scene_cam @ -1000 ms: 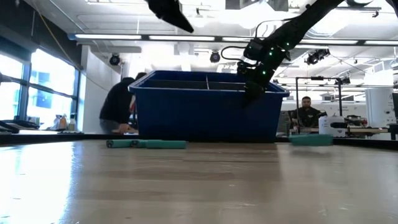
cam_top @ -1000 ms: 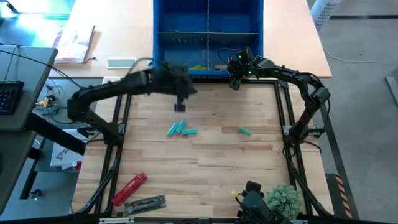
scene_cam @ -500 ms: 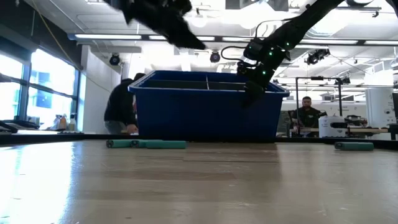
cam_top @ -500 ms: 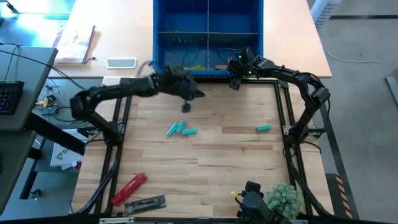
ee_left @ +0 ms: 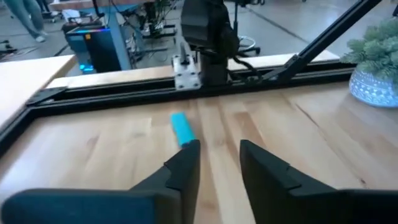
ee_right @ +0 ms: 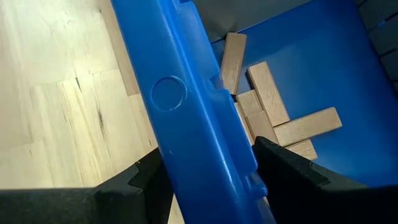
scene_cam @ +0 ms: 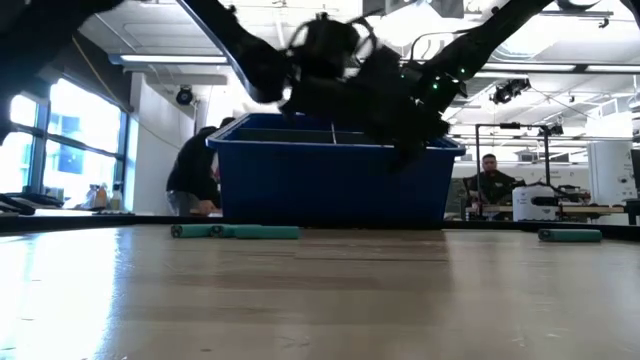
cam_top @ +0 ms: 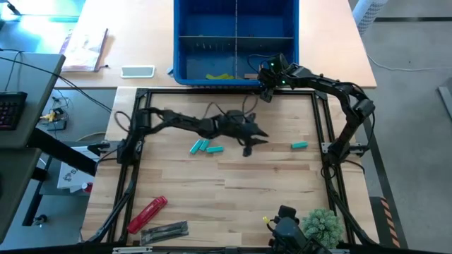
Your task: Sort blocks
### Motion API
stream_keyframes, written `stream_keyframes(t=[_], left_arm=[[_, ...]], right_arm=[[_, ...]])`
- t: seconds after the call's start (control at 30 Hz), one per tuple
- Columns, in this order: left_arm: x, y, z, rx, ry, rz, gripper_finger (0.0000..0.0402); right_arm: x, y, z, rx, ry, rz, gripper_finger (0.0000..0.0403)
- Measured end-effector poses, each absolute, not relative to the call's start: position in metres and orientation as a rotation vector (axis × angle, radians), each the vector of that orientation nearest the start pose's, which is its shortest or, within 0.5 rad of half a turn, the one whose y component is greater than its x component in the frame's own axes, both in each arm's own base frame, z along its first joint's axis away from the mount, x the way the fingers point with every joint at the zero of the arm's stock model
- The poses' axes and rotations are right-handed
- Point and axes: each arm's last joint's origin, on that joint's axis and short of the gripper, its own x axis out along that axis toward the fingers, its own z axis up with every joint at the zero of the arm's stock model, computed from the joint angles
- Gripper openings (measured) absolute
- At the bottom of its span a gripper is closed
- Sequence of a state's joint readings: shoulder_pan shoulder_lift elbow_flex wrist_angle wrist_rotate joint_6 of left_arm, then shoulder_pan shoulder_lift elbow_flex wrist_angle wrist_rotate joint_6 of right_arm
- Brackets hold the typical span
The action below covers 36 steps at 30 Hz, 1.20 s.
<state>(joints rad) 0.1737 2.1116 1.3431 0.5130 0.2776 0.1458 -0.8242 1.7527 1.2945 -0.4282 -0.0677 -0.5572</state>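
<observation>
No readable text, labels, brand names, numbers or signs appear in any view. A booklet lying on the desk has a printed cover, but its print is too small to make out.

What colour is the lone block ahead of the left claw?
Teal block; clearest in the left wrist view.

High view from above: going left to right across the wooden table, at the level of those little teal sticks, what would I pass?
The cluster of teal blocks → the left gripper, with nothing between its fingers → a lone teal block → the right arm's base.
</observation>
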Motion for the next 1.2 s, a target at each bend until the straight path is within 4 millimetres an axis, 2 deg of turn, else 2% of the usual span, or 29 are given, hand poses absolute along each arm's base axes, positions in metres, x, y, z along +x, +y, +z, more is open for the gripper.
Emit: stream_keyframes(t=[0.13, 0.23, 0.33, 0.43, 0.6, 0.77, 0.87, 1.03, 1.2], left_arm=[[0.48, 0.067, 0.155, 0.069, 0.238, -0.136, 0.0126], [0.485, 0.062, 0.141, 0.074, 0.232, -0.133, 0.0138], [0.485, 0.058, 0.137, 0.07, 0.268, -0.132, 0.0126], [0.479, 0.054, 0.14, 0.066, 0.386, -0.154, 0.0097], [0.456, 0.048, 0.152, 0.087, 0.623, -0.203, 0.0071], [0.421, 0.041, 0.159, 0.053, 0.638, -0.181, 0.0076], [0.395, 0.04, 0.161, 0.056, 0.674, -0.091, 0.0076], [0.357, 0.026, 0.158, 0.06, 0.704, -0.004, 0.0076], [0.329, 0.019, 0.135, -0.029, 0.79, 0.052, 0.0078]], right_arm=[[0.256, -0.274, 0.234, -0.112, 0.974, -0.45, 0.0194], [0.256, -0.274, 0.234, -0.112, 0.974, -0.45, 0.0194], [0.256, -0.274, 0.234, -0.112, 0.974, -0.45, 0.0194], [0.256, -0.274, 0.234, -0.112, 0.974, -0.45, 0.0194], [0.256, -0.274, 0.234, -0.112, 0.974, -0.45, 0.0194], [0.256, -0.274, 0.234, -0.111, 0.974, -0.45, 0.0194], [0.256, -0.274, 0.234, -0.111, 0.974, -0.45, 0.0194], [0.256, -0.274, 0.234, -0.112, 0.974, -0.45, 0.0194], [0.256, -0.274, 0.234, -0.112, 0.973, -0.45, 0.0194]])
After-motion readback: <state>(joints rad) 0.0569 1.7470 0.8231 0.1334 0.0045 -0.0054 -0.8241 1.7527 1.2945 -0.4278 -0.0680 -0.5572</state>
